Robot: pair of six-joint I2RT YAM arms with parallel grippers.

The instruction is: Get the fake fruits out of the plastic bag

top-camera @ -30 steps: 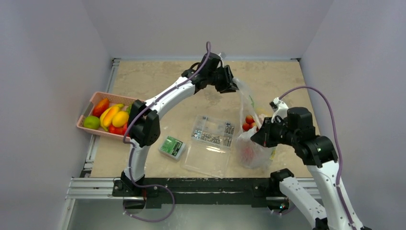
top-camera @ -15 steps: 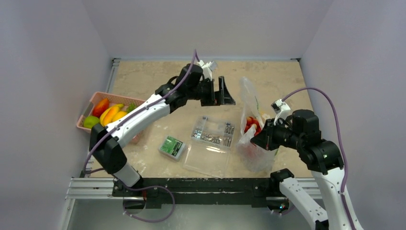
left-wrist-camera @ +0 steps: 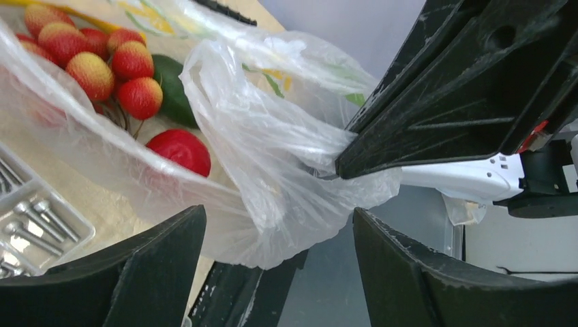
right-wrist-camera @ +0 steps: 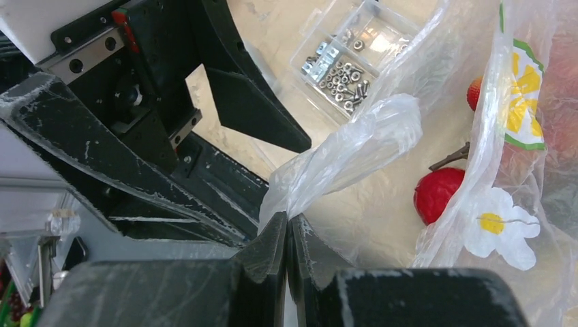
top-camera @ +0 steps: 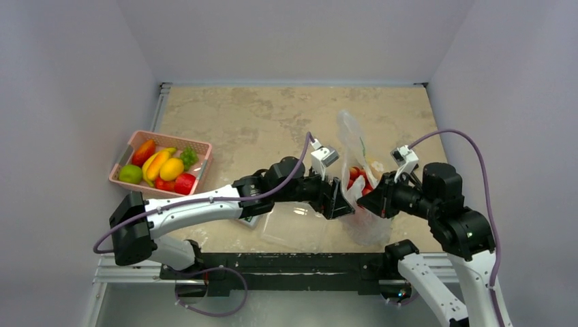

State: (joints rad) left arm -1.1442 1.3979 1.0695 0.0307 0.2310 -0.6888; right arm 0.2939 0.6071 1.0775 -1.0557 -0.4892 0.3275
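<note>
The see-through plastic bag [top-camera: 356, 146] with lemon-slice prints stands at the right front of the table. Fake fruits lie inside it: a bunch of red lychees [left-wrist-camera: 88, 61], a round red fruit [left-wrist-camera: 180, 150] and a dark green piece [left-wrist-camera: 170, 92]. My right gripper [top-camera: 375, 198] is shut on a twisted fold of the bag's edge [right-wrist-camera: 341, 153], its tips [right-wrist-camera: 287, 221] pressed together on the film. From the left, my left gripper [top-camera: 339, 199] reaches in open. Its fingers [left-wrist-camera: 136, 272] straddle the hanging bag film [left-wrist-camera: 272, 204] without pinching it, just below the right gripper's black fingers [left-wrist-camera: 443, 116].
A pink basket [top-camera: 174, 138] holding several other fruits sits at the left. A clear box of small metal parts [right-wrist-camera: 341, 68] lies just left of the bag, partly under my left arm. The black front rail [top-camera: 272, 262] runs close below both grippers.
My left gripper let go of the bag's top at the back, opened, and swung down to the bag's near side beside the right gripper. The right gripper stayed shut on the bag.
</note>
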